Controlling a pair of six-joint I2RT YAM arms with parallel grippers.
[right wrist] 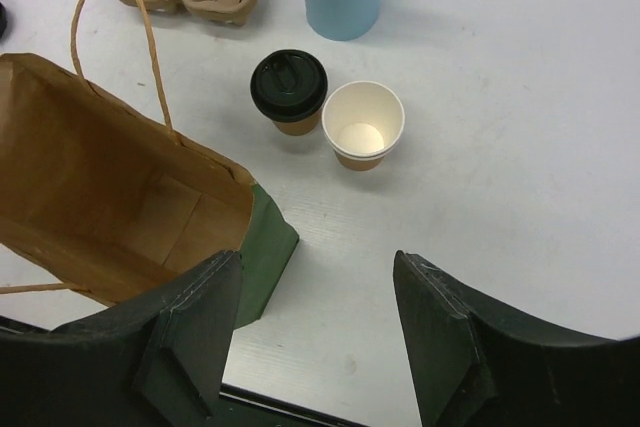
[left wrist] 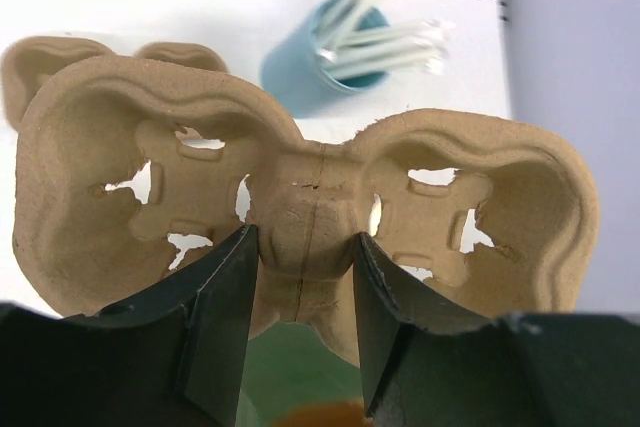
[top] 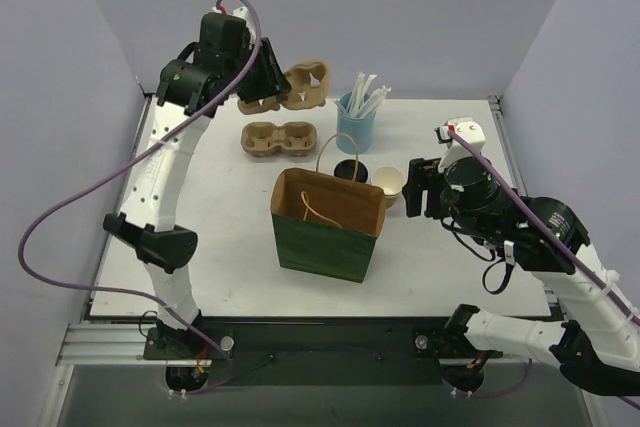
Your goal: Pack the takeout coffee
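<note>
From above: the left pincer (top: 271, 95) holds a carrier (top: 305, 85) raised over the far side of the counter (top: 450, 247), and a second carrier (top: 278, 139) lies beneath. An empty cup stands open just right of the bag (top: 328, 222), beside the lidded coffee (top: 350, 169), with the right pincer (top: 415, 192) near it.

Left wrist: the jaws clamp the carrier (left wrist: 300, 177) at its middle bridge, a balanced hold. It probably goes into the bag first, so keep it level, long side along the bag, clear of the handles.

Right wrist: the right pincer (right wrist: 315, 262) gapes empty, with the coffee (right wrist: 363, 125) ahead. It has a lid, but still carry it upright.
</note>
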